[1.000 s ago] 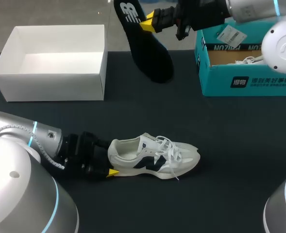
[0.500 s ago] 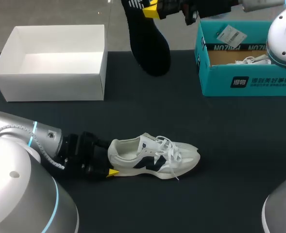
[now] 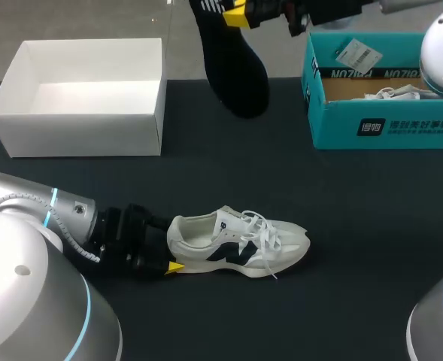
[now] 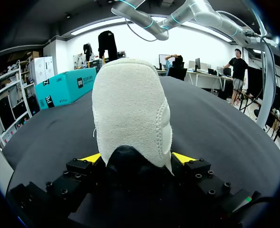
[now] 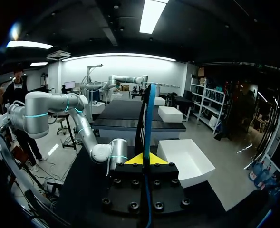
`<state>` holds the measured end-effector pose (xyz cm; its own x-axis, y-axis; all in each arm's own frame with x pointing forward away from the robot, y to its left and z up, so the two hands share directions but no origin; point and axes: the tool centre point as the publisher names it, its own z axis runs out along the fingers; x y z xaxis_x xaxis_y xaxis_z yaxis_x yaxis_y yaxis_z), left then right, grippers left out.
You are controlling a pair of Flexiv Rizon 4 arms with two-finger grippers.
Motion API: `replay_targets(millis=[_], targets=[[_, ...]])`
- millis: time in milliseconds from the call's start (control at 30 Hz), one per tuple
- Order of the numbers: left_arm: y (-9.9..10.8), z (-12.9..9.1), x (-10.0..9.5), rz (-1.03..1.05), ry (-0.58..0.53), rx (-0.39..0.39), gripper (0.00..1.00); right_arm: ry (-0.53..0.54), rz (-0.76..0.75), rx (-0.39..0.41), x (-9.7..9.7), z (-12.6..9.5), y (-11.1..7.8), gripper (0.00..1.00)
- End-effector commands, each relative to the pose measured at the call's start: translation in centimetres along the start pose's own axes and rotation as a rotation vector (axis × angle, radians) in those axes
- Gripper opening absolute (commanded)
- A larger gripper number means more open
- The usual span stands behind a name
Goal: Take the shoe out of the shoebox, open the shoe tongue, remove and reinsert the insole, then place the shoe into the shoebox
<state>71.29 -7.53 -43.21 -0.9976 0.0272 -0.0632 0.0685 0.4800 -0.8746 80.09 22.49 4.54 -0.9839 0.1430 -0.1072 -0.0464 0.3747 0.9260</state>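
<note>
Two grips to mind: left gripper (image 3: pixel 168 244) (image 4: pixel 136 159) clamped on the heel of the white low sneaker (image 3: pixel 240 244) (image 4: pixel 130 114), upright on its sole on the dark table (image 3: pixel 296 180); right gripper (image 3: pixel 233 11) (image 5: pixel 143 159) pinching the black foam insole (image 3: pixel 236 75) (image 5: pixel 147 114) near its heel end, held high over the table's far side, beside the teal cardboard shoebox (image 3: pixel 379 129). For reinsertion, probably best to brace the heel firmly; line the insole's length with the sneaker's; then feed toe-end first through the collar without buckling. Sneaker's long axis across the table, toe toward the right; insole's axis steep, toe end lowest.
</note>
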Motion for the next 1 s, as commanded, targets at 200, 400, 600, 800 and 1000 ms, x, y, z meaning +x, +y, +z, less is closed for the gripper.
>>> replay_targets(millis=[200,400,600,800,1000], targets=[[0.4,0.2,0.4,0.007,-0.017,-0.012,1.00,0.001,0.001,0.002,-0.1,0.2,0.0,0.00],[0.3,-0.7,0.5,0.018,-0.036,-0.042,1.00,0.001,0.001,0.002,-0.1,0.2,0.0,0.00],[0.5,-2.0,0.3,0.033,-0.025,-0.100,1.00,0.001,0.001,0.002,-0.1,0.2,0.0,0.00],[0.4,-5.0,-0.8,0.082,-0.003,-0.235,1.00,0.001,0.001,0.002,-0.1,0.2,0.0,0.00],[-1.6,-8.6,-1.4,0.130,0.051,-0.434,1.00,0.001,0.001,0.002,-0.1,0.2,0.0,0.00]])
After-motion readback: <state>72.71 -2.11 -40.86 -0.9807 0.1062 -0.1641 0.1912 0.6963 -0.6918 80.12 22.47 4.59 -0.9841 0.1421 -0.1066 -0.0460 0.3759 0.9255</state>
